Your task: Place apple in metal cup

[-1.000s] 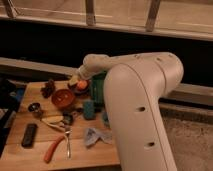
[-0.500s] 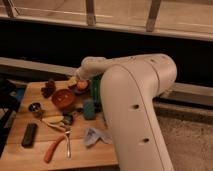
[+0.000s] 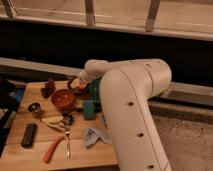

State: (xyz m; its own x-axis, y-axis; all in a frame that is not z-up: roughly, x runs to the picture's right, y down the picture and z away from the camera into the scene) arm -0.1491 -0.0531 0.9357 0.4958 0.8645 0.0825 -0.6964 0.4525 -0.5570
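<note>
My gripper (image 3: 76, 84) hangs at the back of the wooden table (image 3: 30, 155), just behind and to the right of the red bowl. It is part open at the apple (image 3: 80, 86), a small orange-red ball showing between the dark fingers. The metal cup (image 3: 35, 108), short and silver with a dark inside, stands to the left of the red bowl, well away from the gripper. My big white arm (image 3: 135, 105) fills the right side of the view and hides the table's right part.
A red bowl (image 3: 63, 98) sits between the gripper and the cup. A dark red-brown cluster (image 3: 48, 88) lies at the back left. A green can (image 3: 94, 90), a teal block (image 3: 89, 109), a black bar (image 3: 29, 134), an orange stick (image 3: 52, 149) and a bluish cloth (image 3: 95, 135) are spread over the table.
The gripper has come down a little, closer to the table beside the red bowl. The other objects have not moved.
</note>
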